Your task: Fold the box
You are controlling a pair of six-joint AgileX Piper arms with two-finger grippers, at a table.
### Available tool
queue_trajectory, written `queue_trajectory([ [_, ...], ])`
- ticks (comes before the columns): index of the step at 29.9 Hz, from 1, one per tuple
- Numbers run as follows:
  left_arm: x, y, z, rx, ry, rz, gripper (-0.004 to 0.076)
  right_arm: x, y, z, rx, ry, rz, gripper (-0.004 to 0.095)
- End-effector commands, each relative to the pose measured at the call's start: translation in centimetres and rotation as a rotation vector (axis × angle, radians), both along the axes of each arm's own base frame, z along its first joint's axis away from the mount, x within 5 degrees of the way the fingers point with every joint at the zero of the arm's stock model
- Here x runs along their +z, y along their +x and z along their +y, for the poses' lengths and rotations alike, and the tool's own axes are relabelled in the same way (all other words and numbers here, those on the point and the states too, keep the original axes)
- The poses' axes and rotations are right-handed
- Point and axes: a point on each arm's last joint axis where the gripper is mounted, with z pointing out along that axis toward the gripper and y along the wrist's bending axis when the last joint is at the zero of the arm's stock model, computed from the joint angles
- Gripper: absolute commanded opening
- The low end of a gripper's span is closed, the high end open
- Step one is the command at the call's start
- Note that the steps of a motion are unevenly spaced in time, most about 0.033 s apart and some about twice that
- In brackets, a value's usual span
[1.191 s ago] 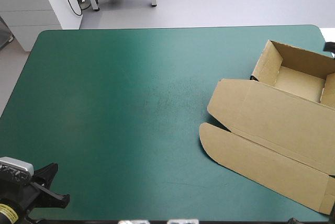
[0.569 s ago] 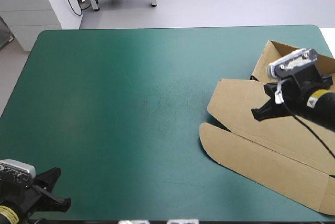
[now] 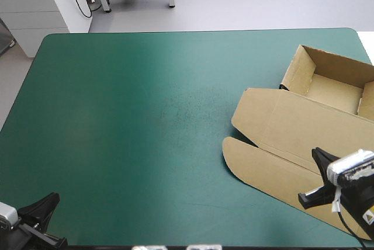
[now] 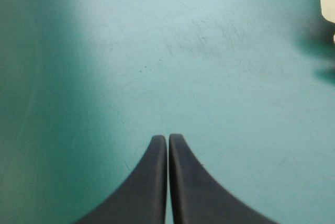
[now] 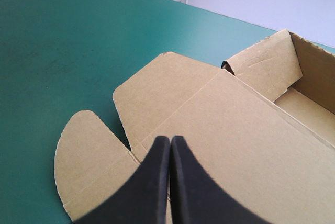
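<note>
The big teal-green tabletop (image 3: 146,115) holds the brown box (image 3: 298,75) near its right edge. The box is an open tray and its lid (image 3: 280,171) lies flat. The right claw (image 5: 170,141), fingers together, has backed away from the tray to the lid's near edge. The left claw (image 4: 168,140), fingers together too, waits over bare cover. The folding looks unfinished.

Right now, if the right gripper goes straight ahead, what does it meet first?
Probably the flat lid of the box, just ahead of the right gripper; its height above the board is unclear.
</note>
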Motion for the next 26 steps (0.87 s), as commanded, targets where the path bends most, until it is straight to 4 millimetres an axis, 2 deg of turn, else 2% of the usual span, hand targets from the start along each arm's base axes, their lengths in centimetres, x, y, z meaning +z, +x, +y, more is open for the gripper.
queue_trajectory([
  [1,1.1,-0.4,0.1,-0.028,-0.021,-0.099,-0.0008,0.1,-1.4,-0.4,-0.010,0.046,-0.146,-0.0021],
  [7,0.6,-0.4,0.1,-0.040,0.003,-0.099,-0.0008,-2.2,-3.0,-0.9,-0.021,0.086,-0.190,-0.0021],
  [12,-1.3,0.2,-0.9,-0.090,0.013,-0.025,-0.0008,-4.1,-3.4,-0.9,-0.022,0.092,-0.162,-0.0021],
  [14,-1.3,0.1,-1.0,-0.113,0.029,-0.032,-0.0008,-4.6,-3.5,-0.9,-0.023,0.093,-0.148,-0.0021],
  [20,-1.3,0.2,-0.9,-0.108,0.037,-0.036,-0.0008,-5.7,-3.7,-1.0,-0.022,0.087,-0.110,-0.0021],
  [26,-1.3,0.2,-0.9,-0.108,0.037,-0.036,-0.0008,-5.7,-3.7,-1.1,-0.034,0.097,-0.104,-0.0021],
])
